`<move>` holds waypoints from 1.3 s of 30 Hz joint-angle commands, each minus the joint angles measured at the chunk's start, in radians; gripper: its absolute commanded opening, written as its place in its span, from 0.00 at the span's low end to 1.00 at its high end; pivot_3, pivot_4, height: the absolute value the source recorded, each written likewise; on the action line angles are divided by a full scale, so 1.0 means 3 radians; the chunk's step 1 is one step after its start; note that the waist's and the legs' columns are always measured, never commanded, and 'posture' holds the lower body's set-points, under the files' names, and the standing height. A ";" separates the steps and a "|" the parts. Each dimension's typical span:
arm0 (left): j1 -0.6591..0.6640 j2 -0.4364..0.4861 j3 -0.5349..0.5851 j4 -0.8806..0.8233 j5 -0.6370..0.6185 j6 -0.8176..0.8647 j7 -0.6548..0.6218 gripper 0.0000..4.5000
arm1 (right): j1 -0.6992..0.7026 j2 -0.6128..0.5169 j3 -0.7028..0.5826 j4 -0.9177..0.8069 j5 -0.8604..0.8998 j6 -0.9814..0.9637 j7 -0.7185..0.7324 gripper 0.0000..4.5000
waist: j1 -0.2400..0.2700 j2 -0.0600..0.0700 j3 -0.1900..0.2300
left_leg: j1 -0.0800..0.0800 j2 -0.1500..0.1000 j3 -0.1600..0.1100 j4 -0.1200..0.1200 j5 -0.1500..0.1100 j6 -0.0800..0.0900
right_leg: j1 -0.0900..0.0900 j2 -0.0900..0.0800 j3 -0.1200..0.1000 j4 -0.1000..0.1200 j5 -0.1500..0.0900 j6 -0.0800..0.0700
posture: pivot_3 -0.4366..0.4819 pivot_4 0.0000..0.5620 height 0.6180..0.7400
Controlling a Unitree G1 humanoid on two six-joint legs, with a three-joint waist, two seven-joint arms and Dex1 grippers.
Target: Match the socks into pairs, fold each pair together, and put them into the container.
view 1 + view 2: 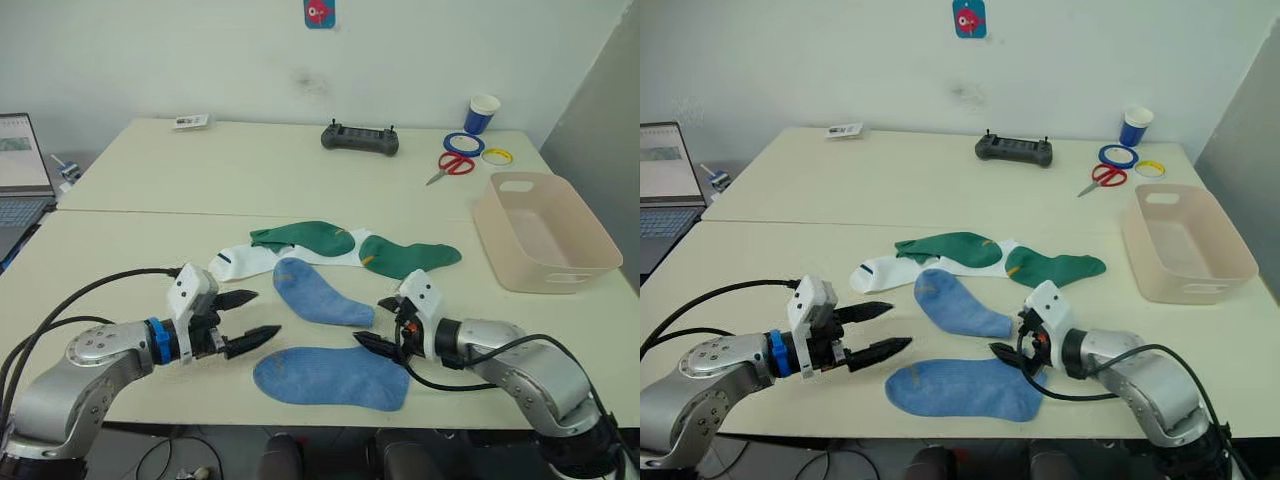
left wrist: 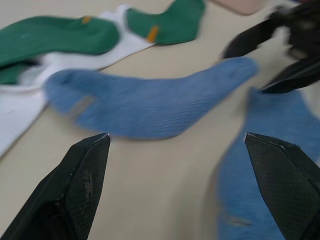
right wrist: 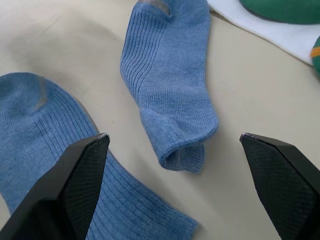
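Both arms reach low over the table, left gripper point(image 1: 247, 320) and right gripper point(image 1: 378, 325) spread wide and empty, flanking the blue socks point(image 1: 330, 378).

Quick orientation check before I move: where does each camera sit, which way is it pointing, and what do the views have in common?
Left eye view: on the head, facing forward and down over the table; both arms show, left end effector open.
Right eye view: same head camera's other eye, same scene; right end effector by the near blue sock.
Left wrist view: along its open fingers toward the far blue sock.
Right wrist view: along its open fingers at both blue socks.
Shared: both wrist views show the two blue socks.
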 commanded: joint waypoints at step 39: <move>-0.1067 -0.0262 -0.0674 0.1456 0.1476 -0.1938 -0.0499 1.00 | -0.0174 -0.0807 -0.0782 -0.0041 0.0009 0.0020 0.0269 0.82 | 0.0008 0.0004 0.0002 | 0.0001 0.0005 -0.0005 -0.0017 0.0000 0.0002 | -0.0006 0.0015 -0.0002 0.0003 0.0003 0.0011 | 0.48 0.27 1.00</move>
